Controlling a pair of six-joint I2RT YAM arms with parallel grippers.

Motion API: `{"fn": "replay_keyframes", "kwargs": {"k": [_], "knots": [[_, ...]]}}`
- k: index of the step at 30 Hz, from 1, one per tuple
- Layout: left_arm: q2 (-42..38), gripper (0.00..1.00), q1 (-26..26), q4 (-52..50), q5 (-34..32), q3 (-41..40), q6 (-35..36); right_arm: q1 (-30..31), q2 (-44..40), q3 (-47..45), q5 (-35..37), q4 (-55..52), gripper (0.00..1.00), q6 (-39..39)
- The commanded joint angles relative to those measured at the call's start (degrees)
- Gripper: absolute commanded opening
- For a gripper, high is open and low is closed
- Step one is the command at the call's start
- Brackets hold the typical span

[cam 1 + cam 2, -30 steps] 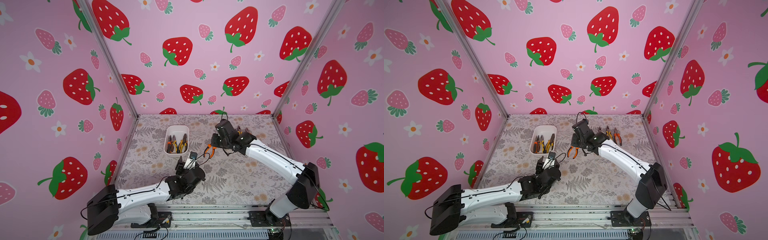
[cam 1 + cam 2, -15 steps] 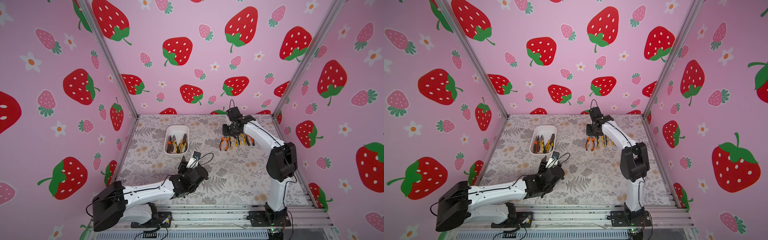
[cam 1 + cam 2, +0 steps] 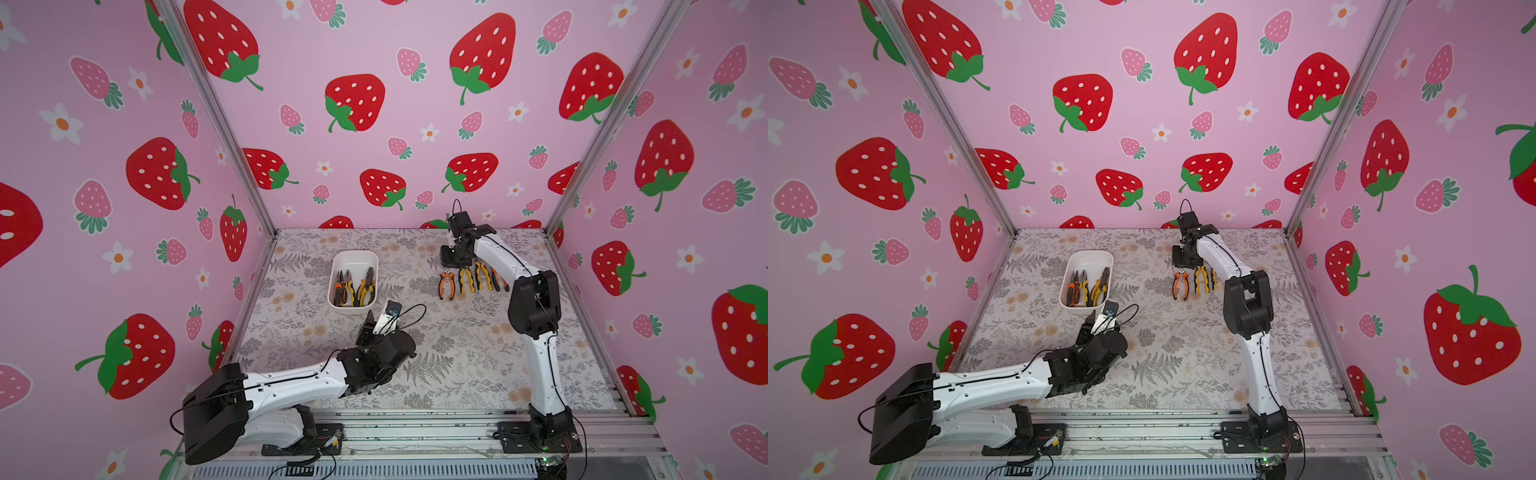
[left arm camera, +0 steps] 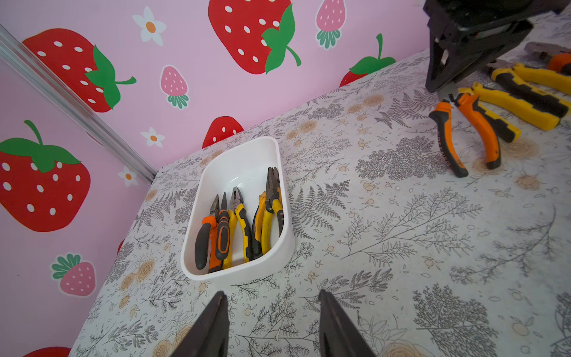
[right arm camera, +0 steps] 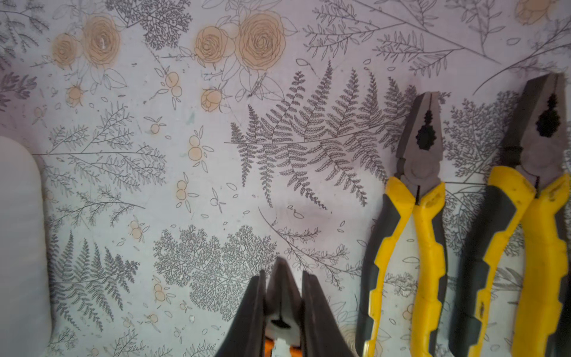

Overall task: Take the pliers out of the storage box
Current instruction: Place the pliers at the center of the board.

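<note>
- The right pincer (image 5: 283, 275) is clamped tight on the dark metal nose of the orange-handled pliers (image 4: 463, 129). This shows in the right wrist view. In the left wrist view the two handles splay apart, and their ends reach down to the table (image 4: 401, 247).
- That pair is at the far right part of the table, well apart from the storage box (image 3: 355, 254).
- Just beside it, yellow-handled pliers (image 5: 411, 247) lie flat in a row, side by side, noses toward the back wall. In both top views the right arm (image 3: 532, 299) hides part of the row.
- The left pincer (image 4: 272, 293) has its fingers moderately apart with nothing between them. It is above the table, near the storage box's near short end, pointing toward it without touching.
- The storage box stands on the table left of the middle.
- Several boxed pliers (image 4: 241, 222) lie inside it, orange-and-black and yellow-and-black. Their handles crowd the near end and their noses point away, so the far part of the floor is bare.
</note>
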Motion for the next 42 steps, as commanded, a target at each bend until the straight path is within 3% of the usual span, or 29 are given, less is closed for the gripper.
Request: {"fn": "replay_keyframes", "kwargs": {"k": [1, 26, 42], "knots": [[-0.90, 0.49, 0.34, 1.42, -0.38, 0.35, 0.10, -1.47, 3.85, 4.55, -0.13, -1.05, 0.03, -0.83], [0.35, 0.49, 2.72, 2.88, 3.01, 0.94, 1.40, -4.13, 16.51, 18.40, 0.19, -3.38, 0.07, -0.75], [-0.12, 0.50, 3.56, 2.69, 3.88, 0.76, 0.72, -4.58, 18.54, 19.00, -2.68, -3.69, 0.11, 0.37]]}}
